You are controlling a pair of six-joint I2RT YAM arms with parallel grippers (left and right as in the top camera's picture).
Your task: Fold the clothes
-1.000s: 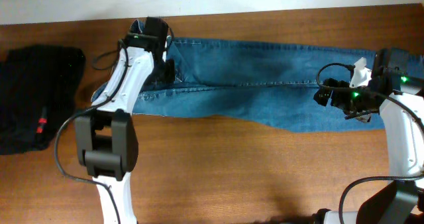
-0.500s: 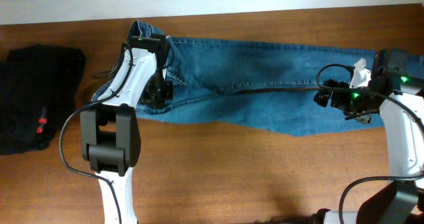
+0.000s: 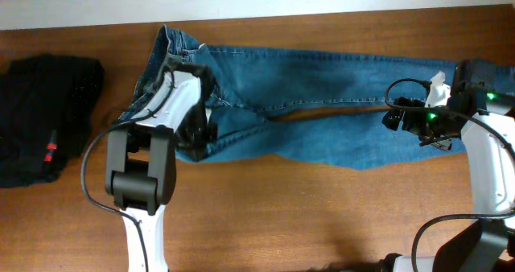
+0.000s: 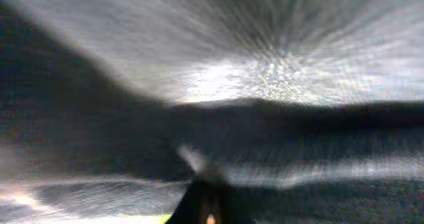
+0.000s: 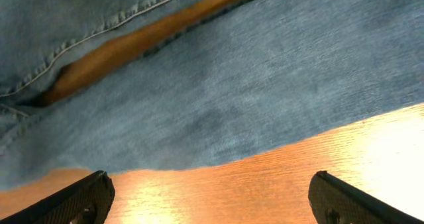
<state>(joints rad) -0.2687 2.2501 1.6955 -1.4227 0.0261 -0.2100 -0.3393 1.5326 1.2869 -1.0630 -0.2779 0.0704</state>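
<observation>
Softly creased blue denim jeans (image 3: 338, 95); long legs across wood-grain table (image 3: 306, 216).

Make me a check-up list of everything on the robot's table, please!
Surface: brown wooden table, bare wood in front of the jeans.
Job's things: blue jeans lying lengthwise, waist at the left and legs to the right, unfolded, with a strip of wood showing between the legs.
Clutter: black garment with a small red tag at the far left, apart from the jeans.
Grippers: left gripper shut at the jeans' near edge by the waist, seemingly pinching denim, though its wrist view is blurred. Right gripper open over the leg ends.
Cables: black cable loops beside the left arm; another cable arcs over the right wrist.
Surroundings: pale strip beyond the table's far edge.
</observation>
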